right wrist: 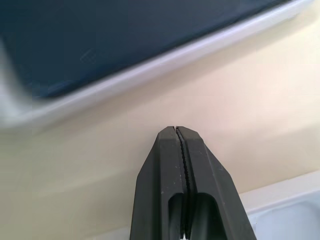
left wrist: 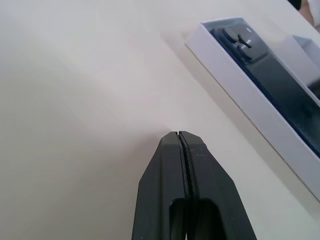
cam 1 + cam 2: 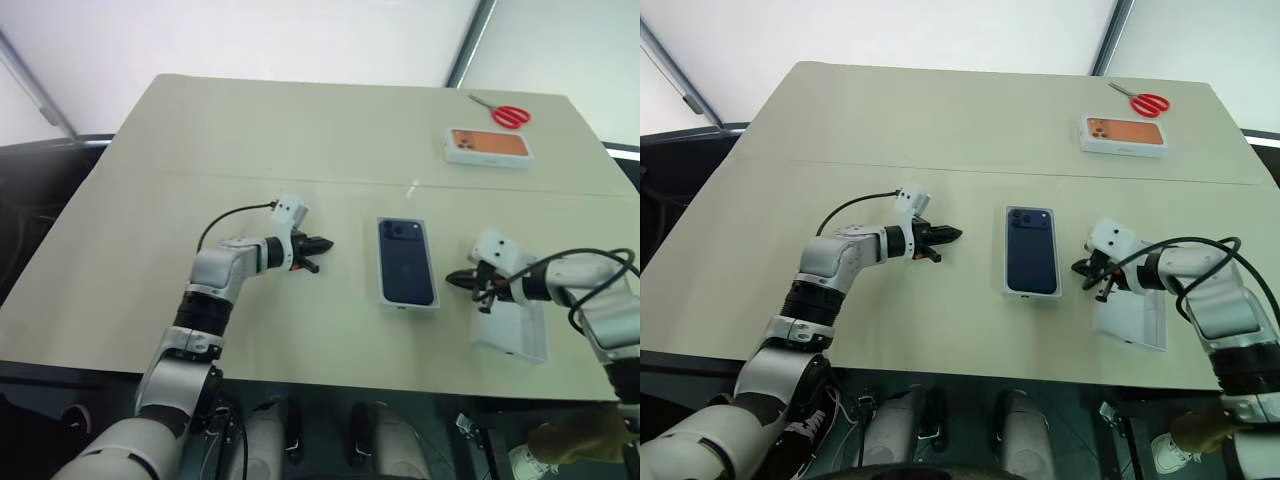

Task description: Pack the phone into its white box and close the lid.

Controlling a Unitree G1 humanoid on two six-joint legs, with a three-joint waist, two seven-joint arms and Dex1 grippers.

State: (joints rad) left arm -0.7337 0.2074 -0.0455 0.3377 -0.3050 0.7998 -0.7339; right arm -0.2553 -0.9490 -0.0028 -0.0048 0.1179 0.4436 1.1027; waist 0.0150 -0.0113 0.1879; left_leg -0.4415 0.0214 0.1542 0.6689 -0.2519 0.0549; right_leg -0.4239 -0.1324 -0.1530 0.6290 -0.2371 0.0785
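Left arm: reaches across the table (image 3: 150, 200), left gripper (image 3: 318, 243) pinched together, empty, pointing at the white box (image 3: 432, 302). Centre: the phone (image 3: 405, 262) lies in that box. Right arm: bent inward, right gripper (image 3: 455, 279) clamped together, empty, above the lid (image 3: 520, 335).

Silver-grey jointed metal arms with black bands are ending in white wrist camera blocks, black cables looping over them; each gripper's slim black fingers (image 2: 182, 170) are showing fine serrated inner edges.

table (image 3: 200, 150) left half: open | right: white box (image 3: 431, 300), lid (image 3: 520, 335) near; scissors (image 3: 510, 115) far
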